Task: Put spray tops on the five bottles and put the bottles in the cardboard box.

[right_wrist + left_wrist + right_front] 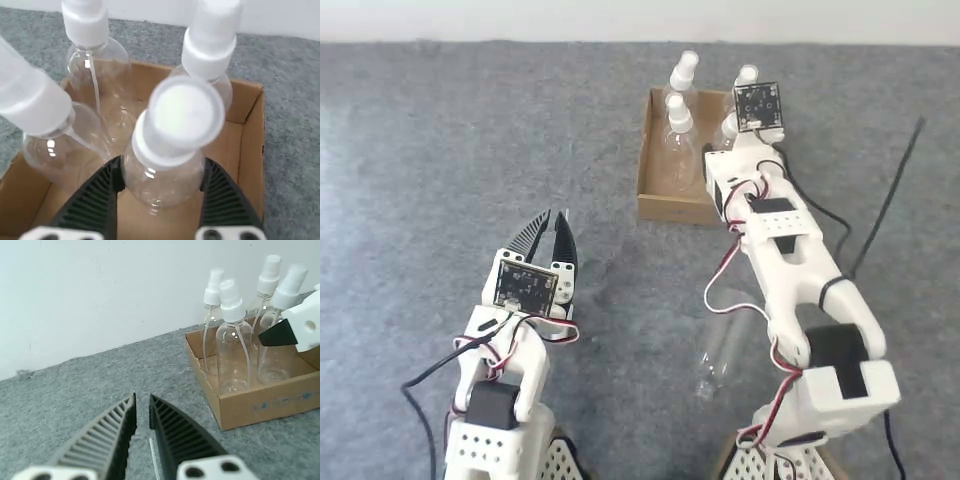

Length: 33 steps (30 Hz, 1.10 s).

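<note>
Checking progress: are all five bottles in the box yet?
No, one bottle lies on its side on the carpet, outside the box.

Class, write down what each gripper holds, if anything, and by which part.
The right gripper holds a capped bottle by its clear body, just under the spray top. The left gripper holds nothing.

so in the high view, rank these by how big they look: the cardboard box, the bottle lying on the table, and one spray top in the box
1. cardboard box, largest
2. lying bottle
3. spray top, clearly smallest
</note>
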Tool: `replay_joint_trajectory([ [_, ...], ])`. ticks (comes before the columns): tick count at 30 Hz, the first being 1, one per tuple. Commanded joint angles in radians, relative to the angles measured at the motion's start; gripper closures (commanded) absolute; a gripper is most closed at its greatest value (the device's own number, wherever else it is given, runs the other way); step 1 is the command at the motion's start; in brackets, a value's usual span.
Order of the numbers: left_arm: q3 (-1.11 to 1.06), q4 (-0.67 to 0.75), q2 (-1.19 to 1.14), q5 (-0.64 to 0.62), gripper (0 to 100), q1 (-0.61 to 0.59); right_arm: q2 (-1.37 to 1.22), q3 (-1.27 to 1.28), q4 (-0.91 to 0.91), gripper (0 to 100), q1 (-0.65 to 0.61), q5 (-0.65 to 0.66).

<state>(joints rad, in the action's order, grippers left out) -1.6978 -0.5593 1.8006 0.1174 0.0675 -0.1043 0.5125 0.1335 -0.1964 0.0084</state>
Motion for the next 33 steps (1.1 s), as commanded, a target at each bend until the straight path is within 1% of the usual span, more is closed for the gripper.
replay_joint_trajectory([
  [1,0.013,-0.006,0.017,0.006,96,-0.005,0.013,-0.077,-0.019,93.3,0.015,0.015],
  [7,0.013,-0.006,0.017,0.006,96,-0.005,0.007,-0.077,-0.019,93.1,0.015,0.017],
  [12,0.013,-0.006,0.017,0.006,96,-0.005,0.002,-0.072,-0.018,93.1,0.012,0.078],
  [25,0.013,-0.006,0.017,0.006,96,-0.005,0.002,-0.072,-0.018,92.8,0.015,0.078],
  [30,0.013,-0.006,0.017,0.006,96,-0.005,0.002,-0.071,0.002,85.4,0.015,0.078],
  [33,0.013,-0.006,0.017,0.006,96,-0.005,0.002,-0.074,0.021,83.8,0.01,0.077],
])
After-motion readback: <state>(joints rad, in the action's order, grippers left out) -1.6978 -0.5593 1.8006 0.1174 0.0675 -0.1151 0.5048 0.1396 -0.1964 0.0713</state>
